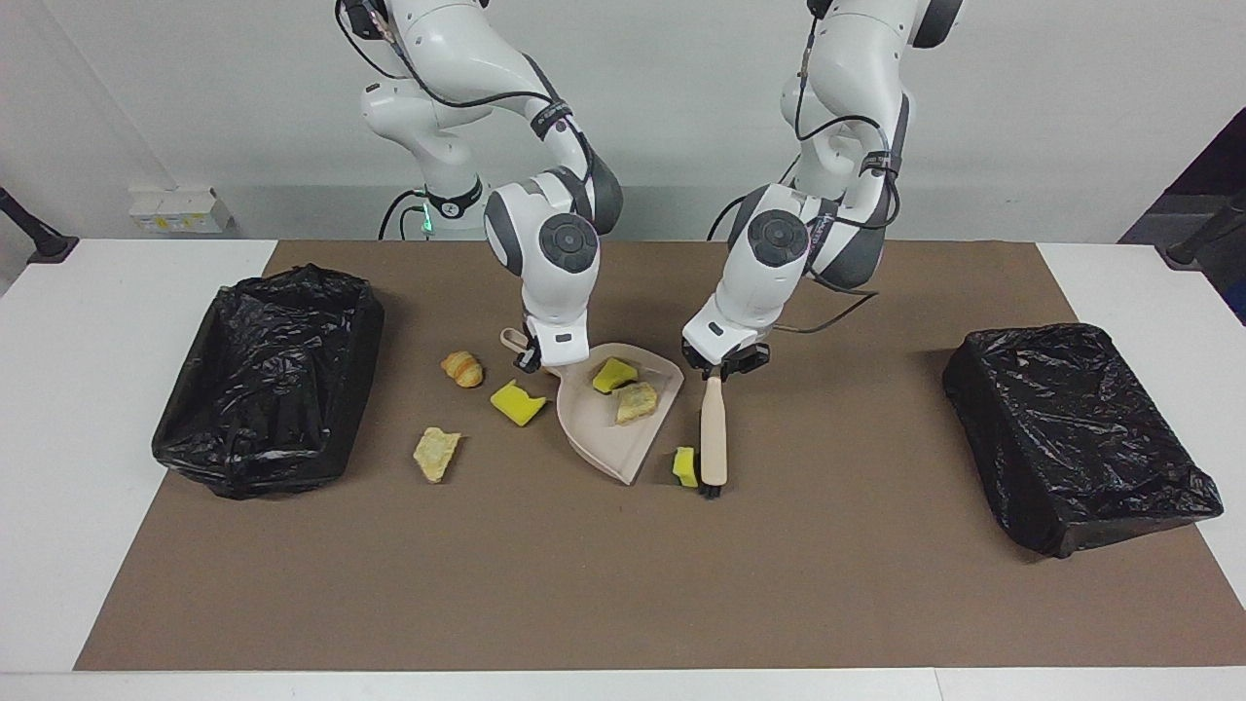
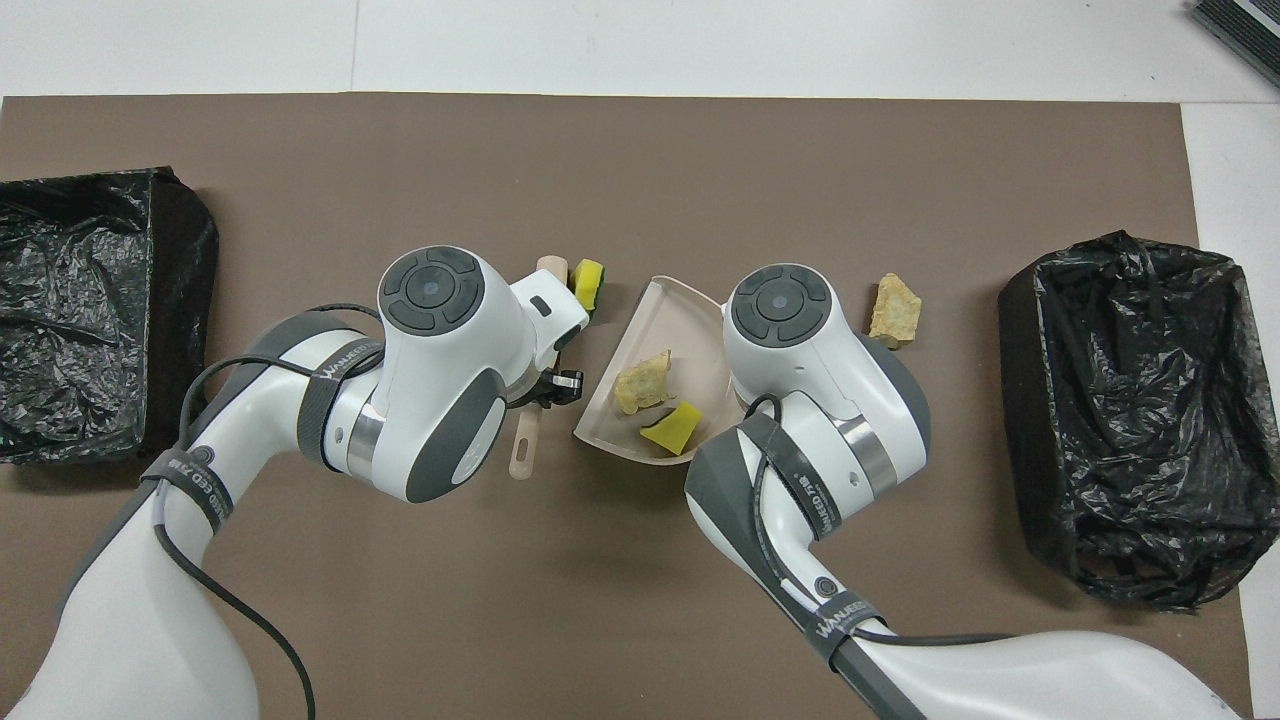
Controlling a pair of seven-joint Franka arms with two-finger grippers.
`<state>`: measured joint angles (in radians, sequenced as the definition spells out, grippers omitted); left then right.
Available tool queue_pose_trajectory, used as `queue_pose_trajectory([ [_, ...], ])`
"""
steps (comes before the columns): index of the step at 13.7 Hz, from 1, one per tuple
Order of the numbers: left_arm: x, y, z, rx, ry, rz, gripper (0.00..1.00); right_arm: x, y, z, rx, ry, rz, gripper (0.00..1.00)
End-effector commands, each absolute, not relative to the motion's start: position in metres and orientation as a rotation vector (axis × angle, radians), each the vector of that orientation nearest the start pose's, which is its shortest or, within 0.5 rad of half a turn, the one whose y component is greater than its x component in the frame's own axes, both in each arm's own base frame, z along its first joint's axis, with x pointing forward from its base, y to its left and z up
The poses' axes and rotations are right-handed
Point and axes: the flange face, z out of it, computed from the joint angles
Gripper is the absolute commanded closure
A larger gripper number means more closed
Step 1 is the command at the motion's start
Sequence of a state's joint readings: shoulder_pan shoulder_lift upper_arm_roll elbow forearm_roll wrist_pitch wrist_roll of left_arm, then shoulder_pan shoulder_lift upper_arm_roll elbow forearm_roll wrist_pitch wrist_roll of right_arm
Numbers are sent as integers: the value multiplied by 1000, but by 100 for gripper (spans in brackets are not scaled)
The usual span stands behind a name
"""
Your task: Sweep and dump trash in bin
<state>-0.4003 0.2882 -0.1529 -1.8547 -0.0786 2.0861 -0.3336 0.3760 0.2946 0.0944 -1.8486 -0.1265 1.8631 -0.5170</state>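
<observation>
My right gripper [image 1: 529,356] is shut on the handle of the beige dustpan [image 1: 608,443], which rests on the mat. A yellow sponge chunk [image 1: 613,374] and a tan bread piece [image 1: 635,401] lie in the pan. My left gripper [image 1: 722,368] is shut on the beige brush [image 1: 714,433]. Its black bristles press a yellow sponge chunk [image 1: 685,465] that stands on edge beside the pan's open mouth; it also shows in the overhead view [image 2: 588,282]. A croissant [image 1: 462,368], another yellow chunk [image 1: 517,402] and a tan bread piece [image 1: 436,454] lie on the mat toward the right arm's end.
An open bin lined with a black bag [image 1: 268,375] stands at the right arm's end of the brown mat. A second black-bagged bin [image 1: 1076,433] stands at the left arm's end. In the overhead view my right arm hides the croissant and the loose yellow chunk.
</observation>
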Motion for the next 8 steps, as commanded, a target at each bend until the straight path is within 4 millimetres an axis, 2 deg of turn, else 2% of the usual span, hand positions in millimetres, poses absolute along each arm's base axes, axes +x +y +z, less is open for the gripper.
queue_pose_trajectory([
  [1, 513, -338, 371, -3177, 404, 147, 100, 530, 255, 343, -2795, -1536, 428, 100],
  [2, 501, -354, 374, -3165, 470, 150, 100, 530, 255, 343, -2797, -1534, 428, 100],
  [5, 479, -375, 394, -3150, 546, 151, 100, 531, 256, 344, -2796, -1536, 426, 100],
  [6, 467, -389, 396, -3143, 572, 153, 100, 531, 256, 344, -2796, -1536, 426, 100],
  [7, 461, -394, 399, -3140, 585, 149, 100, 531, 256, 344, -2796, -1536, 426, 100],
  [8, 465, -390, 399, -3144, 562, 151, 100, 531, 256, 344, -2796, -1536, 426, 100],
])
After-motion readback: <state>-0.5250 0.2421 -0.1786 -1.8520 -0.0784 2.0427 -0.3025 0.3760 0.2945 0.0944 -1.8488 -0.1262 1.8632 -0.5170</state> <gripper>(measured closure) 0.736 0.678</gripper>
